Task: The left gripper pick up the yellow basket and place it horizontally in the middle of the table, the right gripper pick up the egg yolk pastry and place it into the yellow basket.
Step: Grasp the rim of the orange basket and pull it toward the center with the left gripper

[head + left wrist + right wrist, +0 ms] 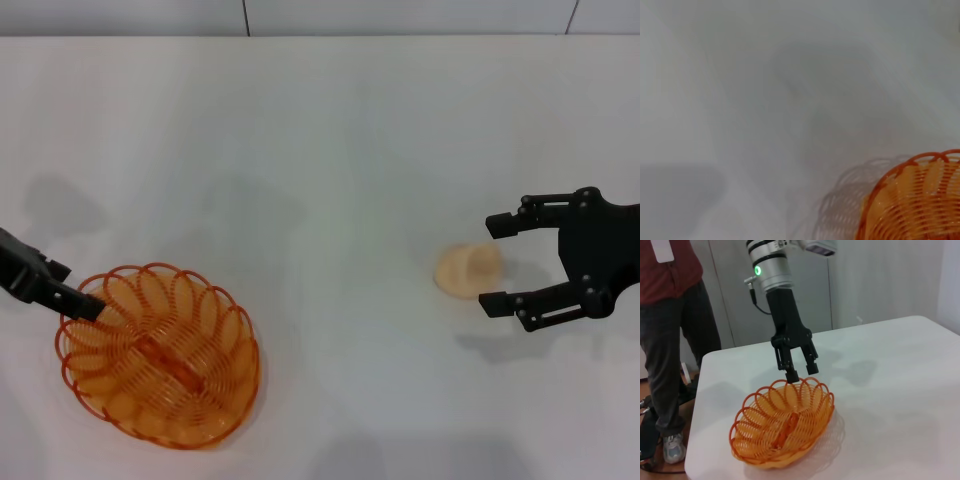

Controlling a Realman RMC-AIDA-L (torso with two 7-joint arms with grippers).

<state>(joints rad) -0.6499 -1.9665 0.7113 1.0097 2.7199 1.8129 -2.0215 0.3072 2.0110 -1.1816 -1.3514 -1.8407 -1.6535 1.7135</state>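
**Left pincer at the basket rim, right pincer spread beside the pastry**

I am looking at the yellow basket [160, 357], an oval of orange-yellow wire loops with a scalloped rim, sitting on the white counter [320, 150]. The left pincer [92, 308] is meeting the rim on its own side; in the right wrist view its two fingers [792, 375] are standing wide open just above the rim loops [800, 384], and I cannot tell whether they are touching the wire, though they are not pinching it.

The egg yolk pastry [467, 270] is a small, smooth, pale dome. It is lying just in front of the right pincer [492, 263], whose fingers are spread wide, one to each side of it and neither touching.

Between basket and pastry the counter is running bare, and the far edge is well beyond both pincers.

The right wrist view is showing what the head view is not: the left arm's silver section, a person in a red top [670, 330] standing beside the counter's end, and the basket sitting near that end. The left wrist view is giving me only a portion of the basket [920, 200] and its shadow.
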